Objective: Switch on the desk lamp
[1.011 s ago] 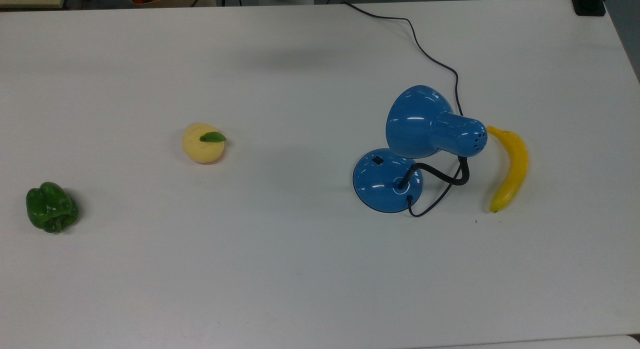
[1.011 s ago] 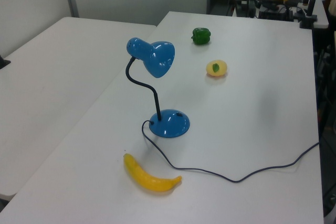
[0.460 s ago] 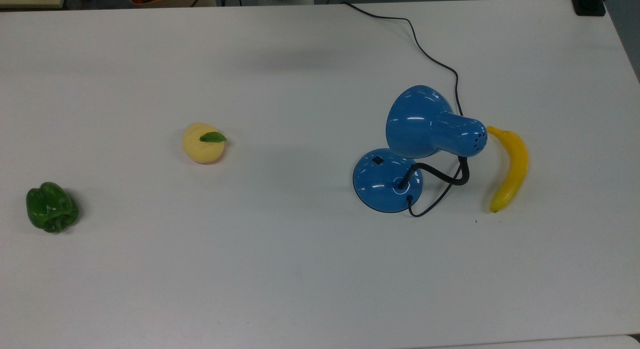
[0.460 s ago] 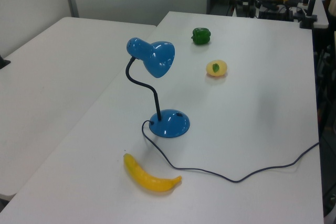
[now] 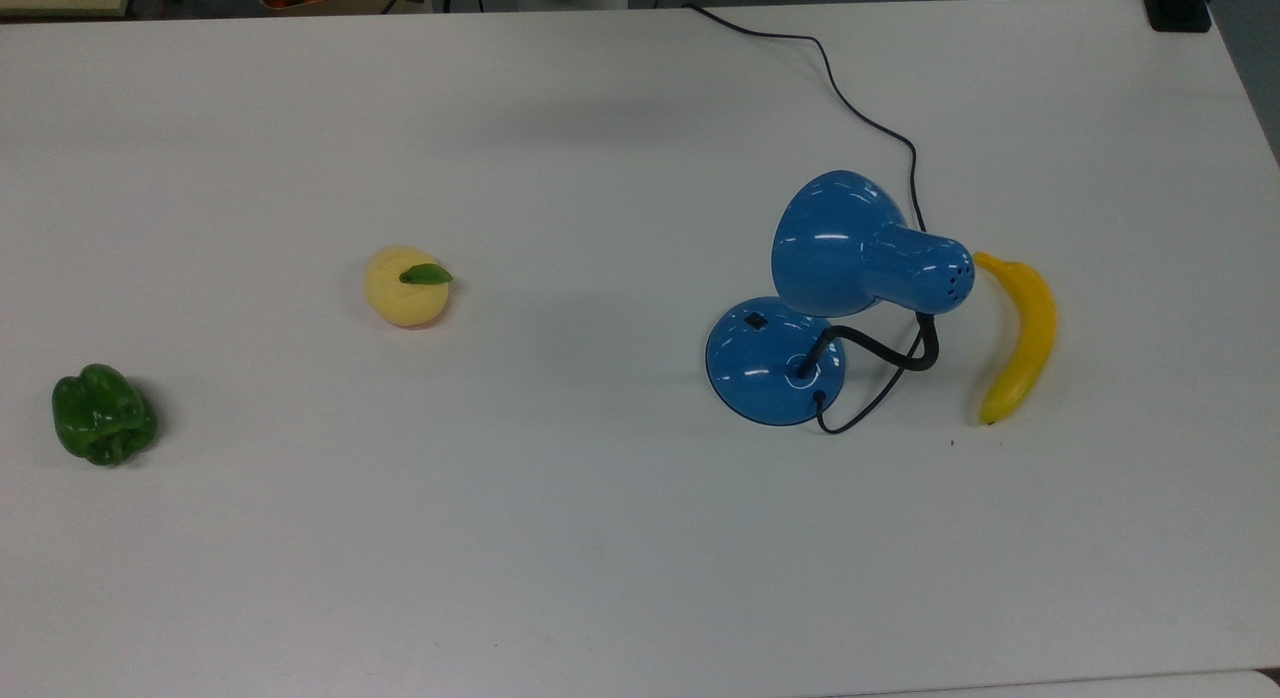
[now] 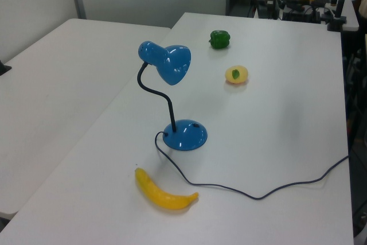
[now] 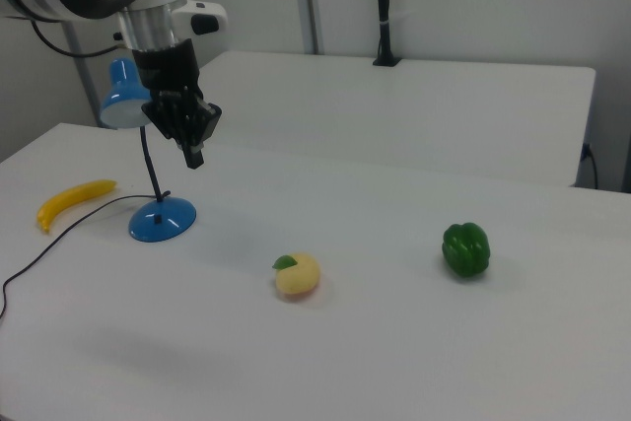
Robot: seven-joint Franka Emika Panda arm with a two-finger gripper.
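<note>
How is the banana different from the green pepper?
The banana is yellow; the green pepper is dark green. The banana is long, thin and curved, while the green pepper is short, chunky and lumpy. In the top view the banana lies on the right, just beside the desk lamp, while the green pepper sits far off at the left, with nothing near it. Both rest on the white table.

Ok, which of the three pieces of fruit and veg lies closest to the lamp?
The banana: it lies right beside the lamp, on the top view's right. The yellow fruit and the green pepper sit far off toward the top view's left.
</note>
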